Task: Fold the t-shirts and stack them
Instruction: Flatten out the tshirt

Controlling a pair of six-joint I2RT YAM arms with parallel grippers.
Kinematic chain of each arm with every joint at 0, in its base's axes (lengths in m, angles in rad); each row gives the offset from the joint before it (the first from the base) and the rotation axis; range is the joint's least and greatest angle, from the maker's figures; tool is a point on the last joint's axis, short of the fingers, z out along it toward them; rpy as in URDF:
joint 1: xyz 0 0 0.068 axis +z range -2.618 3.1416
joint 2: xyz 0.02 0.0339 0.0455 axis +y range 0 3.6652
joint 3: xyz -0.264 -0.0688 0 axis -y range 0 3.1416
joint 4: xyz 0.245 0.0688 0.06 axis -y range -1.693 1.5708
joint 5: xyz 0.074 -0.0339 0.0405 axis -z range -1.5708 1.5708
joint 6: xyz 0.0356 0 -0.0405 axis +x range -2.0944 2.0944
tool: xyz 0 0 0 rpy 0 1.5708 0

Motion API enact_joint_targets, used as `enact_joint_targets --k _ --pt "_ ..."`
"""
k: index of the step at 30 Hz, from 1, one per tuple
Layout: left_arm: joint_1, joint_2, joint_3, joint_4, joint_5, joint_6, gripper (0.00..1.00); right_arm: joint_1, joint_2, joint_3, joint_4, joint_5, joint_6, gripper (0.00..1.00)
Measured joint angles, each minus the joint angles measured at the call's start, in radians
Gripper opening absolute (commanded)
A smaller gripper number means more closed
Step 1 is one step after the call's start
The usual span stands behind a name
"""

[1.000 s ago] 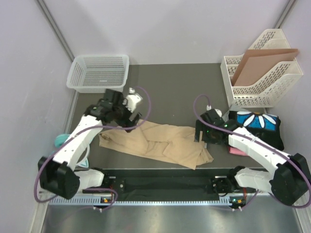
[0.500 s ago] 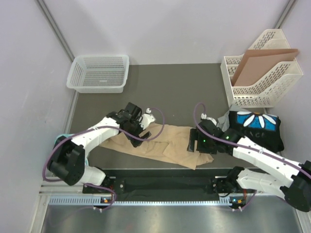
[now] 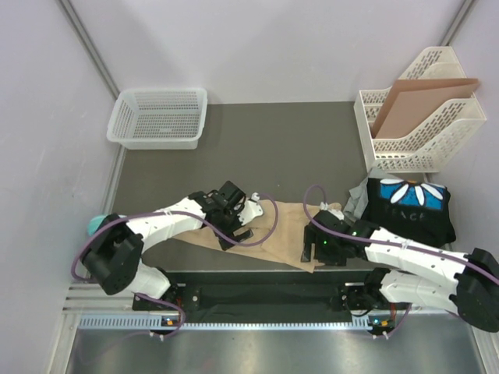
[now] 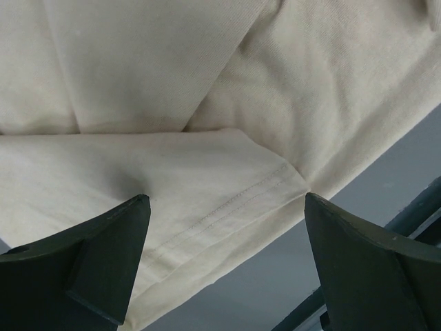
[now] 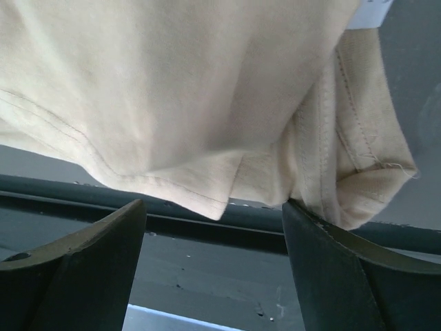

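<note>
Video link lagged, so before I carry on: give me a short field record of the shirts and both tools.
shirt in work: tan t-shirt, partly folded, at the near edge of the table
left tool: open, over a stitched hem of the tan t-shirt
right tool: open, over the tan t-shirt's near right edge
held: nothing
set aside: black daisy t-shirt, folded, at the right
</note>
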Motion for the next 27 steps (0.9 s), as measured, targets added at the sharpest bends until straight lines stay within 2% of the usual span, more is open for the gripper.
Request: enact_joint_targets --k 8,12,15,18,19,23,27 --pt "-0.013 0.073 0.0 0.009 -0.014 -0.023 0.92 0.005 0.039 -0.019 0.067 -0.003 0.019 0.77" --pt "-0.016 0.075 -0.003 0.018 -0.019 -0.028 0.73 0.018 0.047 -0.019 0.073 0.002 0.025 0.76" --pt "-0.018 0.082 -0.004 0.019 -0.013 -0.032 0.69 0.045 0.05 -0.018 0.074 0.014 0.031 0.75" --pt "-0.021 0.085 -0.004 0.018 -0.007 -0.037 0.61 0.08 0.054 -0.017 0.08 0.015 0.045 0.73" --pt "-0.022 0.086 -0.004 0.018 -0.002 -0.039 0.51 0.098 0.058 -0.017 0.085 0.006 0.053 0.73" --pt "-0.026 0.09 -0.003 0.016 0.009 -0.05 0.35 0.18 0.092 -0.01 0.093 -0.029 0.085 0.72" --pt "-0.026 0.09 -0.002 0.021 0.005 -0.051 0.23 0.245 0.113 0.053 0.039 -0.018 0.098 0.72"
